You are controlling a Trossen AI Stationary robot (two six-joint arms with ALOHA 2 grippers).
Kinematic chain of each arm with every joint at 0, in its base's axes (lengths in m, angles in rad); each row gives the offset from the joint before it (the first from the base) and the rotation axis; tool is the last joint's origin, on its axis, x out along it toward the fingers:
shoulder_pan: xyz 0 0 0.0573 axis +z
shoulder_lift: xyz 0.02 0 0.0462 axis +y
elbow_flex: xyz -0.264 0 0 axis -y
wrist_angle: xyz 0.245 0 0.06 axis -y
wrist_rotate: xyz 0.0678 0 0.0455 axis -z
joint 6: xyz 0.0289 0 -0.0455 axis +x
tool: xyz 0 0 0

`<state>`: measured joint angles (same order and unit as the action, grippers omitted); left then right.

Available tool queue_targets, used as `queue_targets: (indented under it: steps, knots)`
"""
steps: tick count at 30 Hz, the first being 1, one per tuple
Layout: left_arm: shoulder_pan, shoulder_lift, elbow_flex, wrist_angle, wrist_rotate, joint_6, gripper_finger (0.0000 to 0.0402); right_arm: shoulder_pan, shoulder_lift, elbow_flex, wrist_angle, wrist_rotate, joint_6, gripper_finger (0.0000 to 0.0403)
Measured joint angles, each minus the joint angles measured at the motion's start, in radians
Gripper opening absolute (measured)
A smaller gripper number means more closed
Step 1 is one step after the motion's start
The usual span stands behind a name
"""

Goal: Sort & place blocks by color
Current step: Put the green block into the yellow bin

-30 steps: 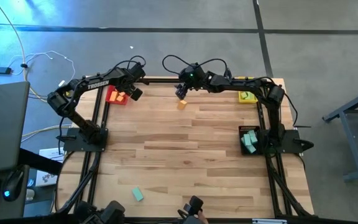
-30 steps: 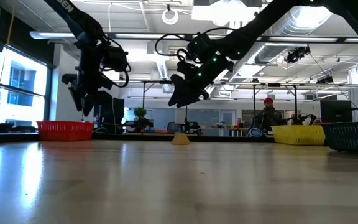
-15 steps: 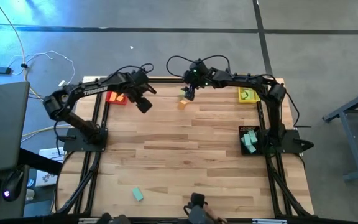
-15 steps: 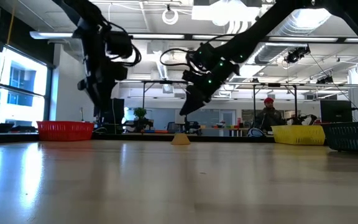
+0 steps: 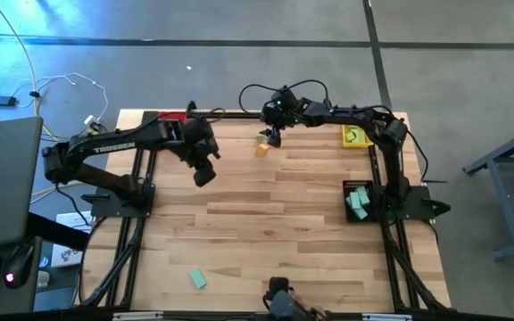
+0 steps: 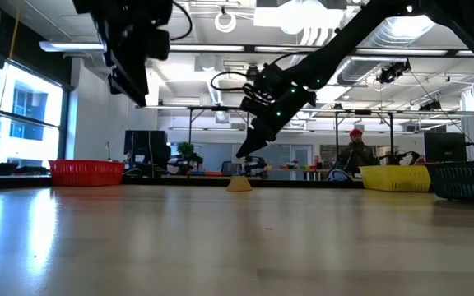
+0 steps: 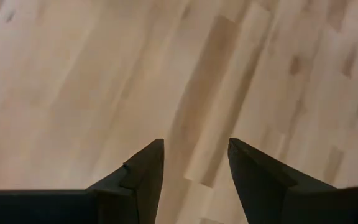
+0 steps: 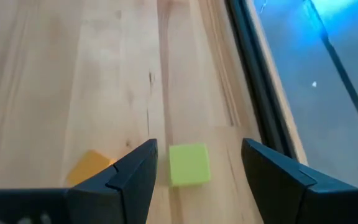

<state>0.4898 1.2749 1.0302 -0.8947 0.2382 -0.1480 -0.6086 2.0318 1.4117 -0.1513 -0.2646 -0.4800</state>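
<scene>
1. Wooden plank desk (image 5: 266,223), black frame rails along its edges.
2. Red tray (image 6: 85,172) at the far left corner.
3. Yellow tray (image 6: 395,178) at the far right corner.
4. Dark tray (image 5: 357,185) on the right edge.
5. Person in red cap (image 6: 355,151) in the room behind.
6. Laptop (image 5: 3,178) left of the desk.

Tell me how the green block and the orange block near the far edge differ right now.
The green block lies between the open right pincer's fingers; the orange block lies outside them. The green block sits nearer the table's far edge; the orange block sits farther in. Both rest on the table, unheld.
</scene>
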Motion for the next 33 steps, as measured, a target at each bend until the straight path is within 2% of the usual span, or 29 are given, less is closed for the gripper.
queue_targets:
  steps: [9, 20, 29, 33]
  knots:
    - [-0.130, -0.054, 0.000, 0.001, -0.009, -0.043, 0.0165, -0.001, 0.054, 0.000, 0.007, 0.001, -0.022, 0.0220]
    - [-0.166, -0.047, 0.000, 0.005, -0.044, -0.043, 0.0165, -0.019, 0.058, 0.000, 0.032, -0.006, -0.033, 0.0220]
    - [-0.166, -0.047, 0.000, 0.024, -0.044, -0.043, 0.0165, -0.019, 0.058, 0.177, -0.097, -0.008, -0.026, 0.0220]
    - [-0.166, -0.047, 0.000, 0.024, -0.044, -0.043, 0.0165, -0.018, 0.056, 0.199, -0.120, -0.024, -0.017, 0.0220]
